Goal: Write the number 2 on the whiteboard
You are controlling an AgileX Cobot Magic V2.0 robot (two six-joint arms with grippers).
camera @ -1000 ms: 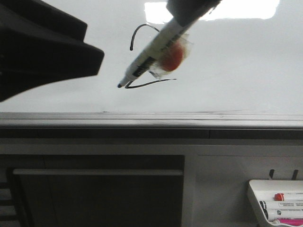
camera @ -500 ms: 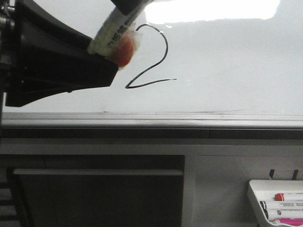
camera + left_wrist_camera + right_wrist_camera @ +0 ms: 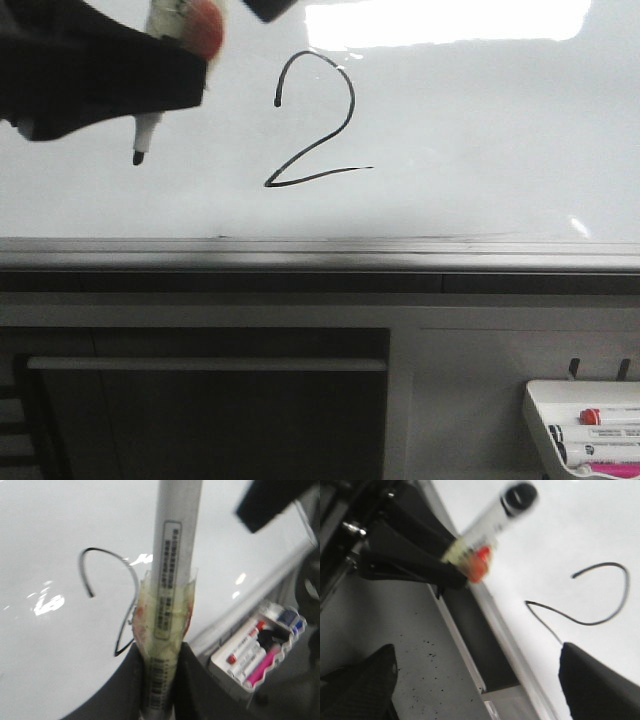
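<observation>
The thin black hand-drawn number 2 (image 3: 315, 122) stands finished on the glossy white whiteboard (image 3: 480, 120), to the right of the left claw (image 3: 159, 680); that claw grips a white marker (image 3: 148, 135), tip down; the right claw's state I cannot tell.

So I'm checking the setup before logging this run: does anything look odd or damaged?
One oddity: the marker in the left gripper has yellowish tape and something red wrapped round its barrel, apparently a makeshift grip. Otherwise the 2 on the whiteboard reads clean, and the tray of markers looks tidy.
</observation>
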